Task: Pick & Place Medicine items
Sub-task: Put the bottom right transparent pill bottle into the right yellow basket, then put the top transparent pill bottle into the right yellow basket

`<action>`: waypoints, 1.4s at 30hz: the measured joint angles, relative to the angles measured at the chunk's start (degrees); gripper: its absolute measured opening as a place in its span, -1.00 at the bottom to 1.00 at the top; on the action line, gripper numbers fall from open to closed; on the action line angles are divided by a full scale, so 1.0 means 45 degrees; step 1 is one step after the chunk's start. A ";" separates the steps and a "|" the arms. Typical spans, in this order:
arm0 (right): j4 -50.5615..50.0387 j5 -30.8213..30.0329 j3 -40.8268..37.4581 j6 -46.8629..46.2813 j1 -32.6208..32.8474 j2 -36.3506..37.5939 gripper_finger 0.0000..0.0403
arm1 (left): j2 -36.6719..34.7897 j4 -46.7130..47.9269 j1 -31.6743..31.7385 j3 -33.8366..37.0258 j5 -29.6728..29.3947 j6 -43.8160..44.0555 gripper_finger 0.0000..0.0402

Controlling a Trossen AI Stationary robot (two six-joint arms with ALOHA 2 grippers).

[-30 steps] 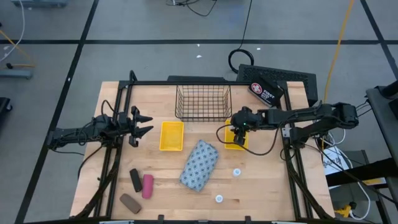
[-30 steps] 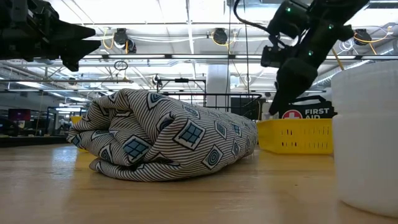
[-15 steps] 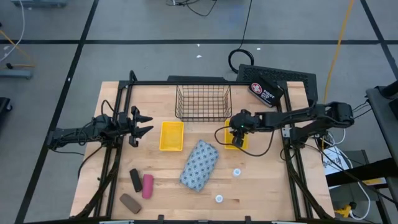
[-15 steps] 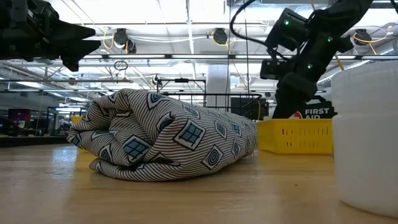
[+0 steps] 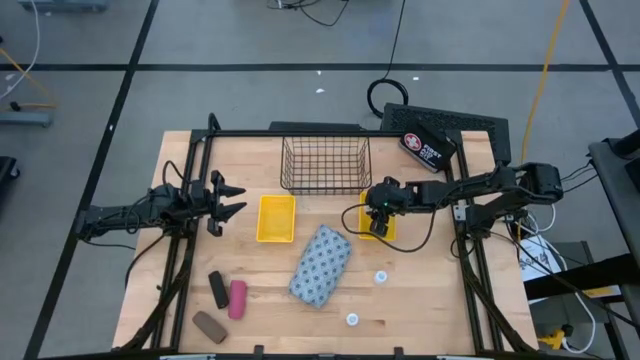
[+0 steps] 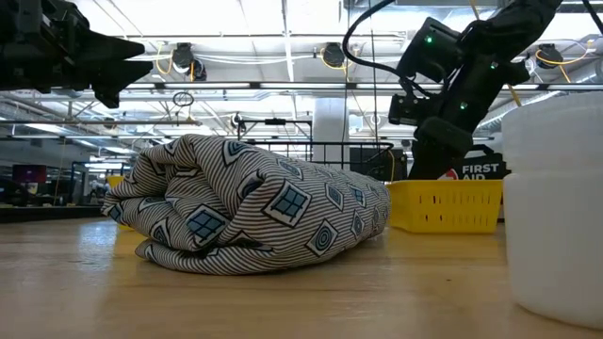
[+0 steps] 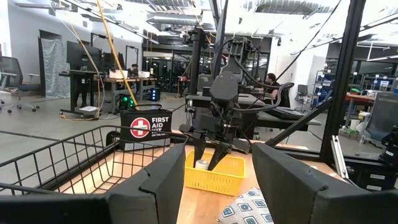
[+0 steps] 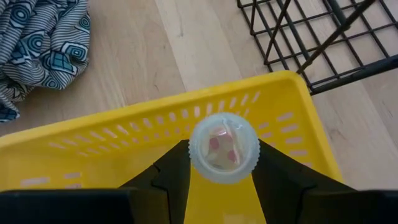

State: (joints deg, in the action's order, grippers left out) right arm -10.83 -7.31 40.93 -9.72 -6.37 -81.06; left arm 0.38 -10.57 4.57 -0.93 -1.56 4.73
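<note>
Bottle (image 8: 223, 148), white and round, is sitting between the right gripper's (image 8: 221, 168) two dark fingers, which are pinching it at its sides directly over the right yellow tray (image 8: 93, 149). In the high view we are placing that tray (image 5: 366, 218) toward the table's (image 5: 180, 160) right edge, just in front of the wire basket (image 5: 325, 163), with the right gripper (image 5: 378, 212) over it. In the left wrist view the bottle (image 7: 201, 164) is showing low between the fingers, at about the height of the tray rim; we cannot tell whether it is touching the tray floor.

The relation that matters: the bottle is held between the right gripper's fingers, inside the tray's outline, so we are judging the next move to be a short descent, if any, and a release, with no sideways correction.

The left gripper (image 5: 228, 199) is waiting near the table's left edge, fingers spread and holding nothing, just beside the left yellow tray (image 5: 276, 217).

Remaining items:
- patterned pouch (image 5: 320, 264), mid-table, its long axis running diagonally from the near left toward the far right.
- two white bottles (image 5: 381, 276) and (image 5: 352, 319), toward the near right, nearer the right arm.
- black piece (image 5: 218, 289), pink piece (image 5: 238, 298) and brown piece (image 5: 209, 325), at the near left corner, nearer the left arm.
</note>
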 joint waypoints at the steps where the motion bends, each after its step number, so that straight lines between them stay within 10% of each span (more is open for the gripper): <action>1: 0.0000 0.0000 0.0000 -0.0009 0.0000 0.0000 -0.30 | 0.0000 0.0000 0.0003 0.0000 0.0000 0.0000 -0.01; 24: -0.0085 -0.0019 -0.0034 0.0842 0.0000 0.1647 0.24 | 0.0000 0.0000 0.0003 0.0000 0.0000 0.0000 -0.01; 42: -0.0019 0.0019 -0.0024 0.1088 0.1926 0.4064 0.27 | 0.0000 0.0005 -0.0002 0.0000 0.0000 0.0000 -0.01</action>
State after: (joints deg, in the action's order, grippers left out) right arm -10.91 -7.22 40.82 -4.82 2.30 -62.77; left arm 0.38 -10.55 4.56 -0.93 -1.56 4.73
